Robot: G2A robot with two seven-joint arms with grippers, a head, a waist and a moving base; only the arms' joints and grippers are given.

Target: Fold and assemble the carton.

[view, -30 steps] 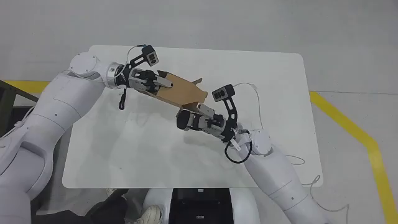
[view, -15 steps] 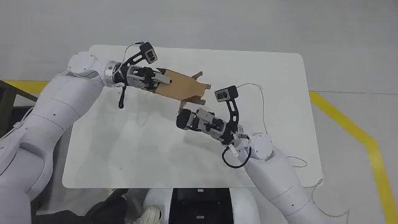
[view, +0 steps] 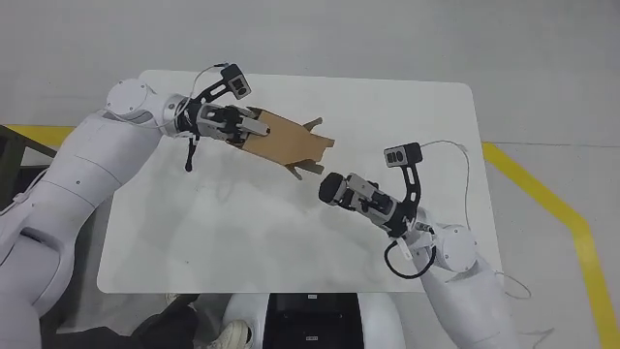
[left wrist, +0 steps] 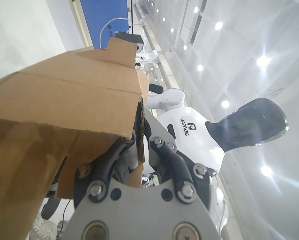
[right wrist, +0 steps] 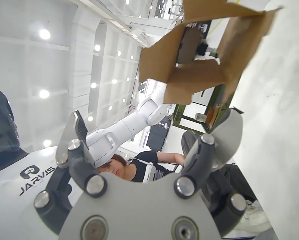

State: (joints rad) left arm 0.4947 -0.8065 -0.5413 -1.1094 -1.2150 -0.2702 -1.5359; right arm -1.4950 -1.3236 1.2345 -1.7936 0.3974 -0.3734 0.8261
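- Carton [view: 281, 139]: brown cardboard, partly opened into a tube. It hangs slantwise over the back-left part of the table [view: 417, 126].
- Left gripper [view: 244, 123]: at the carton's left end, pressed together on the cardboard.
- Left wrist view: the two dark fingers [left wrist: 172, 158] pinch the corrugated edge of one carton wall. The rest of the carton runs away from the wrist.
- Right gripper [view: 329, 189]: spread wide and holding nothing. It sits near the table's middle, close to the carton's right end but apart from it.
- Right wrist view: the fingers [right wrist: 75, 126] stand well apart with a clear gap between them. The carton sits beyond them, not touching.
- Flaps [view: 323, 141]: the ones at the right end splay outward in different directions, none folded in.
- The carton's open end faces the right gripper, and the right wrist view looks into the hollow. Something dark shows inside; can't tell what.
- The carton's long axis runs from the left gripper toward the table's middle, with the flapped end nearer the right gripper.
- The carton is well above the tabletop. Its lower edge hangs clear of the table.
- Table: white top, rounded corners.
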